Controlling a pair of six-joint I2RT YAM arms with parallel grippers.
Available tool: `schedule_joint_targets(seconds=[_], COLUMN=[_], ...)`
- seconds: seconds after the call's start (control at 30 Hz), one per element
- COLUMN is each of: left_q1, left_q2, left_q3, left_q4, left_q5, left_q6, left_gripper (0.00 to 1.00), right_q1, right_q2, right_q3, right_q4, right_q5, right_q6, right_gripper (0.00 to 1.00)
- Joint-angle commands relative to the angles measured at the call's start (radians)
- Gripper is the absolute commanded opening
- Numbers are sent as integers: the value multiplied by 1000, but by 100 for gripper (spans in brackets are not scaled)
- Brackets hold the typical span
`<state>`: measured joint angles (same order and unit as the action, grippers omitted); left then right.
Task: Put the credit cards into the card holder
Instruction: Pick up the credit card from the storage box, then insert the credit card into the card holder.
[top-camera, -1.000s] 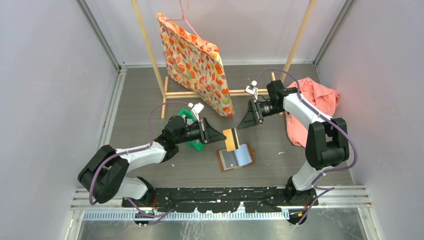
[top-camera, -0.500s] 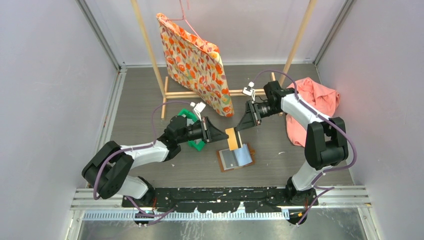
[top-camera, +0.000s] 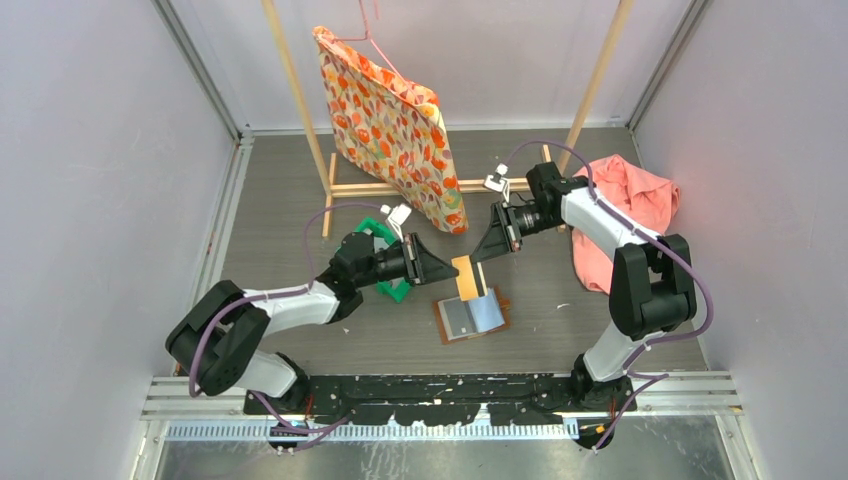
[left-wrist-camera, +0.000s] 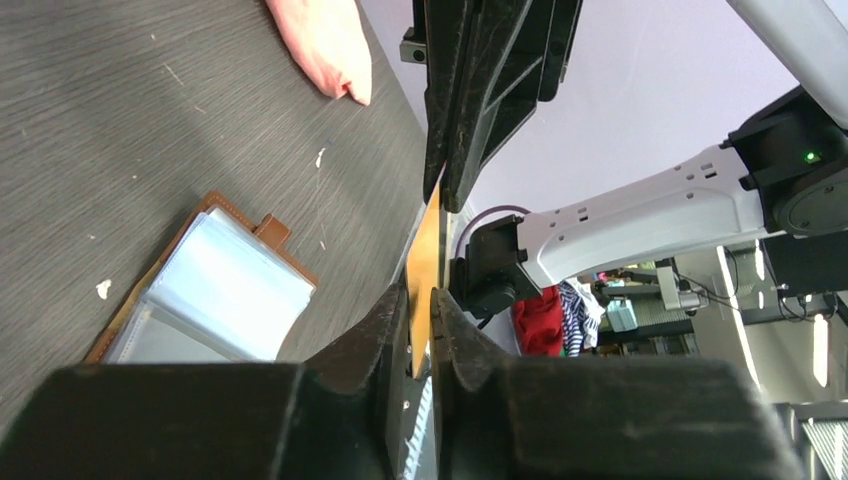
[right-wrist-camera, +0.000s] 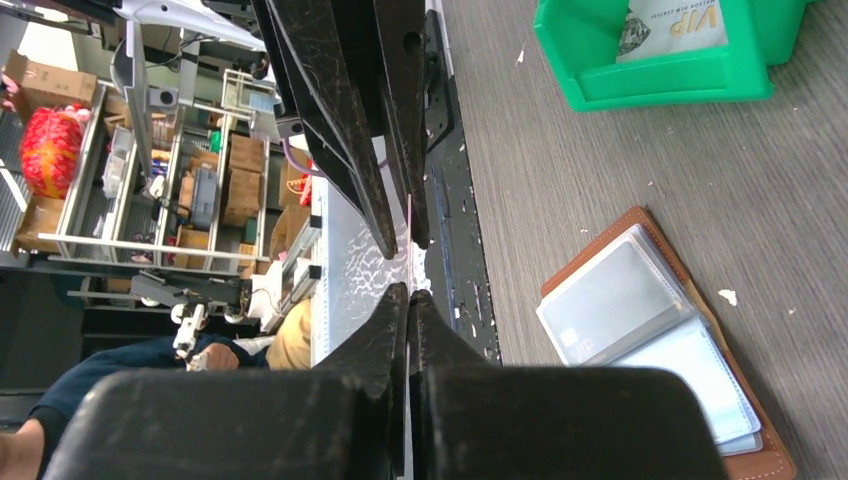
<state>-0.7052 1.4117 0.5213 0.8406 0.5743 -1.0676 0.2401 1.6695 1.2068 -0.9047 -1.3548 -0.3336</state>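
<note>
Closing in from 2 o'clock, the right end effector now pinches the card; the left end effector is letting go of its 9 o'clock edge. The holder lies open at the card's 6 o'clock. The card looks light, stiff and slick (grip its flat faces).

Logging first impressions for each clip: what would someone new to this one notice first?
The eye goes to the centre, where the left gripper and right gripper meet on one gold card, the right pinching it and the left letting go of it in the air just above the open card holder. Behind them a bright orange-patterned cloth hangs from a wooden rack, and a pink cloth lies crumpled at the far right.
</note>
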Motion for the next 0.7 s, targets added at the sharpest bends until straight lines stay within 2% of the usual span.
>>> schedule_joint_targets(seconds=[0.0, 0.1, 0.2, 0.3, 0.4, 0.53, 0.67], left_q1=[-4, -4, -5, -9, -23, -88, -182], left_q2=[-66, -160, -287, -395, -442, -413, -322], left_q3=[-35, -88, -123, -153, -179, -188, -162], left_q4=[27, -67, -248, -398, -448, -428, -392], left_q5=[-61, -108, -157, -214, -233, -277, -346], left_q6=[4, 35, 90, 106, 84, 52, 55], left_gripper=[29, 47, 50, 50, 43, 33, 30], right_q1=[5, 3, -2, -5, -5, -6, -7], right_q2=[-21, -62, -141, -239, -317, -310, -304], right_q3=[-24, -107, -248, -389, -468, -477, -475], right_q4=[17, 181, 433, 606, 690, 683, 682], right_q5=[0, 55, 191, 336, 444, 526, 586], right_q6=[5, 153, 362, 476, 527, 540, 566], right_gripper=[1, 1, 1, 1, 1, 1, 1])
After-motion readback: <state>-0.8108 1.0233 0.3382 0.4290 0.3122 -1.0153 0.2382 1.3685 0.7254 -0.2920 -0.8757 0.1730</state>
